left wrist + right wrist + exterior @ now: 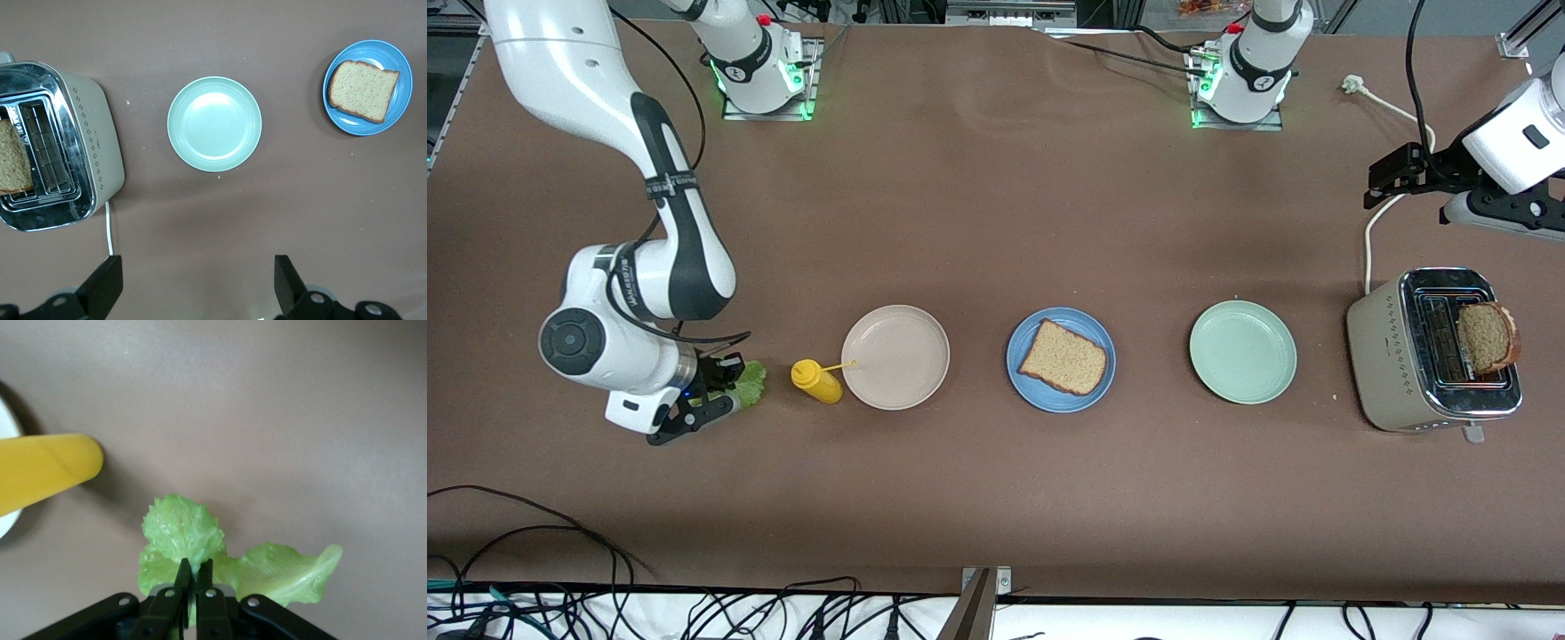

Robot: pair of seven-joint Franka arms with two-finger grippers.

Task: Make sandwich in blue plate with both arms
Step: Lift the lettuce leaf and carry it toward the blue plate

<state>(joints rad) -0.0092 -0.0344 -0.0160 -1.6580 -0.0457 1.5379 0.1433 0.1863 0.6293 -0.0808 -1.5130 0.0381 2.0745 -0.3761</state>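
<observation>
One bread slice on blue plate, right hand pinching lettuce clear only at its wrist, left hand spread.

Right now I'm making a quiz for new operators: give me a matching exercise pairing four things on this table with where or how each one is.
Things:
1. lettuce leaf
2. bread slice
3. second bread slice
4. mint-green plate

States:
A. standing in the toaster
B. bare, between the blue plate and the toaster
C. pinched in the right gripper
D. lying flat on the blue plate

Pairs: 1-C, 2-D, 3-A, 4-B
</observation>
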